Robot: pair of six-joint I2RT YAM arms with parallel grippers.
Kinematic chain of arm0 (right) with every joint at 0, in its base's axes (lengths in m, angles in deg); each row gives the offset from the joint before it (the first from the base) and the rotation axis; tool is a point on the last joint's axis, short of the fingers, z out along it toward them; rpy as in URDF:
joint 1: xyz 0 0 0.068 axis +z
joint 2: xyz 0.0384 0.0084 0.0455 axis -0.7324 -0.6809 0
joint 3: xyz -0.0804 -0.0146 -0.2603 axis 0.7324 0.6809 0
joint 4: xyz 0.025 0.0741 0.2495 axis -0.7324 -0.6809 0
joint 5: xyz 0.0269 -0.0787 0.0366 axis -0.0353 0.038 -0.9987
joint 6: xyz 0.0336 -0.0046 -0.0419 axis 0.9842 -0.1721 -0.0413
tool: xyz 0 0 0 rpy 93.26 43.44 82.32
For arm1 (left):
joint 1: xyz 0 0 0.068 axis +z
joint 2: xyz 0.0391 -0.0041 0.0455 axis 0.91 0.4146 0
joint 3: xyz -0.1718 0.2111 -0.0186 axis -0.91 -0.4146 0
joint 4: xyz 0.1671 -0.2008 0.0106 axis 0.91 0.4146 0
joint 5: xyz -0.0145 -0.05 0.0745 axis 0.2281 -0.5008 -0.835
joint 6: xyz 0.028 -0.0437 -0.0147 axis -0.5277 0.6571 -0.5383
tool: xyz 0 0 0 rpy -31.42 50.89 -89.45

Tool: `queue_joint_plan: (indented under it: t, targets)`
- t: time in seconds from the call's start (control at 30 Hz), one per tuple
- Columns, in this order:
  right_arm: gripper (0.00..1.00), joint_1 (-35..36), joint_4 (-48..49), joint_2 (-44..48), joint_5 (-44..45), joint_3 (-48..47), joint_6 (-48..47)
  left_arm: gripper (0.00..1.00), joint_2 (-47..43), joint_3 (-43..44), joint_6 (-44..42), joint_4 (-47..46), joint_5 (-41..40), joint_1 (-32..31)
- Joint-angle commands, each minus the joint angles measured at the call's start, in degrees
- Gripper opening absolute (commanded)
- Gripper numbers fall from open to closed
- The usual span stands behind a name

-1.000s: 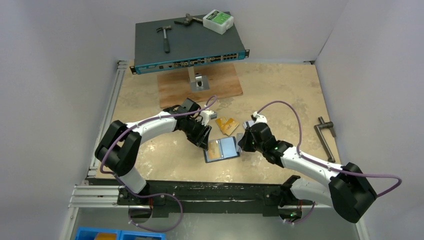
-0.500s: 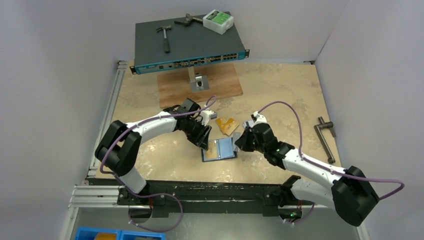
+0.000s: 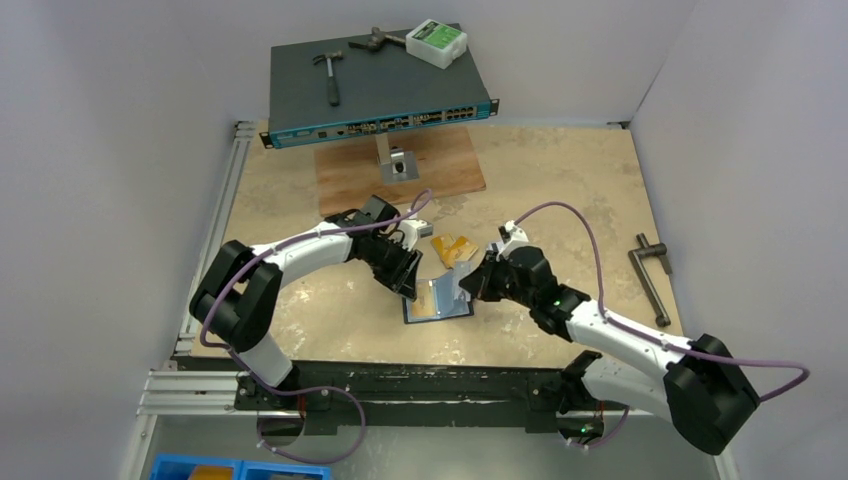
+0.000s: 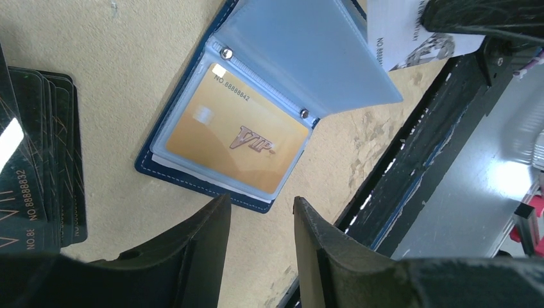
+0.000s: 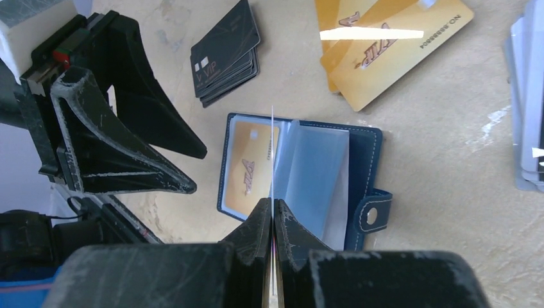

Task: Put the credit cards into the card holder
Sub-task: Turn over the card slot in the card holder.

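The card holder (image 5: 314, 170) lies open on the table (image 5: 449, 192) directly beneath the tips of our right gripper (image 5: 272, 208). Its fold runs straight away from those tips, and its snap tab (image 5: 373, 215) sits off to their right. A gold card (image 4: 234, 138) marked "VIP" and "NO 88888842" already sits in the sleeve left of the fold, and a clear leaf (image 5: 317, 160) stands half raised just right of it. Our right gripper is clamped tight on the silver-grey card (image 4: 399, 35), held on edge with its plane in line with the fold; we read only "NO. 8888" on it. We judge that the coming move turns on this alignment, though we cannot tell where the sleeve mouth lies. Our right arm is the nearer. Our left gripper (image 4: 262, 206) hovers just beside the holder's outer edge, jaws narrowly apart and empty. Ahead and left of the right gripper lie black cards (image 5: 226, 54) reading "VIP" and "NO 88888832"; ahead and right are loose gold cards (image 5: 385, 48), also "VIP".
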Motion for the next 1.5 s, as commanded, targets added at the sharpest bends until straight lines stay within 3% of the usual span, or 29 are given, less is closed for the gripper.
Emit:
queue_joint_plan:
  t: [0.0,0.53,0.7,0.83,1.03,1.1,1.27,1.47]
  targets:
    - [0.0,-0.2,6.4,-2.3,-3.4,-0.1,0.8,0.4,-0.7,2.9,0.3,0.5,3.8,1.6]
    - [0.0,1.2,20.4,-15.1,-11.5,1.1,3.9,0.4,-2.6,3.2,-1.5,2.3,5.1,6.2]
    - [0.0,1.7,22.9,-21.5,-13.2,0.1,4.0,0.41,-4.6,3.8,-7.9,4.2,4.2,6.6]
    - [0.0,1.7,21.6,-23.5,-12.5,-1.1,3.1,0.41,-7.2,3.6,-18.0,6.7,0.3,5.7]
    - [0.0,1.3,17.7,-24.0,-14.0,-4.7,1.3,0.41,-13.2,3.1,-39.6,14.6,-9.2,1.4]
    - [0.0,0.9,17.1,-24.0,-14.4,-5.4,0.8,0.41,-16.6,1.8,-51.1,16.5,-9.7,-0.3]
    - [0.0,-1.0,19.3,-25.5,-16.0,-4.4,2.0,0.44,-25.0,-8.5,-68.4,5.0,-5.8,-3.9]
    - [0.0,-2.8,20.3,-25.6,-17.2,-2.4,2.9,0.45,-22.4,-15.4,-78.2,-10.5,-3.0,-9.1]
